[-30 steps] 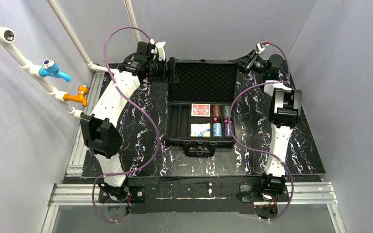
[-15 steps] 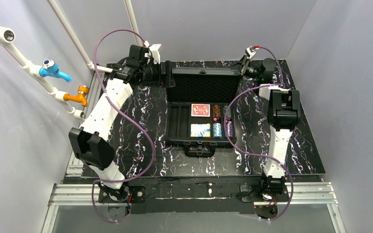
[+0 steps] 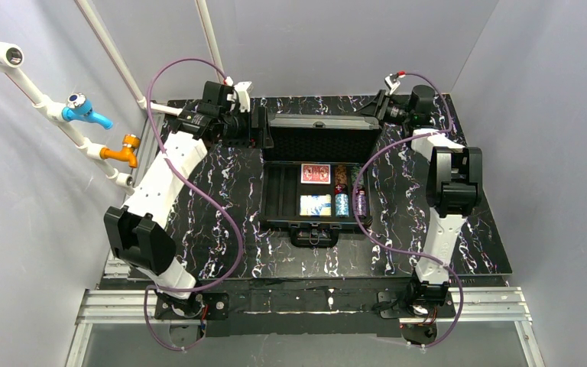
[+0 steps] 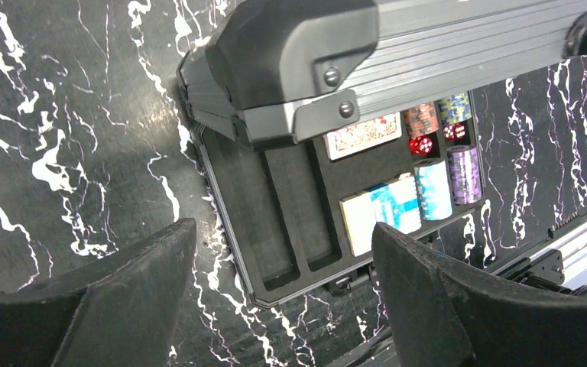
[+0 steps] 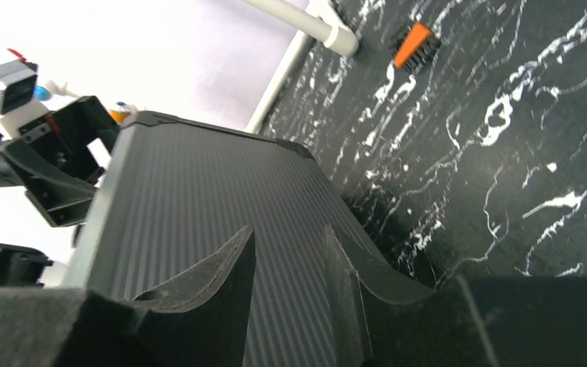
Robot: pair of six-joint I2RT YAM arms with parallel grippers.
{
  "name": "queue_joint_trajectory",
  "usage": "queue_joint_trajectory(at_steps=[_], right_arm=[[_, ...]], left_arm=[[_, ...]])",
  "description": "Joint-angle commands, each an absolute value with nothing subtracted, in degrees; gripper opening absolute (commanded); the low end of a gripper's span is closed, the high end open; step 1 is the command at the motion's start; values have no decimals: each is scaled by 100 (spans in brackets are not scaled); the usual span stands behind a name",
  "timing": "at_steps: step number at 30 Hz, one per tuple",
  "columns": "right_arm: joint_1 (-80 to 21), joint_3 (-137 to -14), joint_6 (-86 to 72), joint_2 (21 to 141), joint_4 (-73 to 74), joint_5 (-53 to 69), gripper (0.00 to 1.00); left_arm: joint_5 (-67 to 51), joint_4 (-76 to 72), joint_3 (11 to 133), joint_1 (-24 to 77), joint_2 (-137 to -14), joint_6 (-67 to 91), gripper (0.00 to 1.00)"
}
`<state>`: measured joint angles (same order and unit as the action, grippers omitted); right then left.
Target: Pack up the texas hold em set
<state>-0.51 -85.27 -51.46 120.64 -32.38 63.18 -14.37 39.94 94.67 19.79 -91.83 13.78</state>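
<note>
The black case (image 3: 274, 218) lies open at mid table, its ribbed lid (image 3: 321, 139) raised steeply on its hinges. The base holds a red card deck (image 3: 316, 173), a blue deck (image 3: 315, 204), chip stacks (image 3: 342, 203) and red dice (image 4: 421, 144). My left gripper (image 3: 257, 127) is wide open at the lid's left end; in the left wrist view the gripper (image 4: 283, 229) holds nothing, with the lid's corner (image 4: 290, 69) ahead of it. My right gripper (image 3: 375, 108) is behind the lid's right end; in the right wrist view the gripper (image 5: 288, 233) has a narrow gap over the lid's back (image 5: 199, 191).
White pipes with a blue valve (image 3: 84, 109) and an orange valve (image 3: 122, 150) run along the left. A small orange piece (image 5: 415, 42) lies at the table's far edge. The case handle (image 3: 315, 235) points to the near edge. An aluminium rail (image 3: 306, 304) borders the front.
The lid has swung up from lying back to standing steeply. Both grippers have moved toward the near edge with the lid's ends.
</note>
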Motion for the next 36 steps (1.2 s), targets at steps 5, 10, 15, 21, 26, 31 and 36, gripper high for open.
queue_joint_trajectory(at_steps=[5, 10, 15, 21, 26, 31, 36], right_arm=[[-260, -8492, -3186, 11582, -933, 5971, 48], [-396, -8446, -2497, 11409, -72, 5718, 49], [-510, -8231, -2274, 11172, 341, 5502, 49], [-624, -8123, -2075, 10832, 787, 5309, 51], [-717, -8080, -1961, 10415, 1120, 5123, 55], [-861, -7846, -2064, 9959, 1170, 5010, 60], [-995, -7694, -2086, 9544, 1403, 4823, 65]], left_arm=[[-1513, 3891, 8914, 1956, -8592, 1507, 84], [-1579, 3854, 8779, 1951, -8638, 1617, 83], [-1677, 3736, 8600, 1952, -8579, 1694, 83], [-1698, 3651, 8412, 1952, -8552, 1709, 83], [-1759, 3617, 8289, 1952, -8520, 1784, 82], [-1789, 3759, 7860, 1966, -8205, 1950, 82], [-1631, 4680, 7226, 1961, -7629, 1589, 84]])
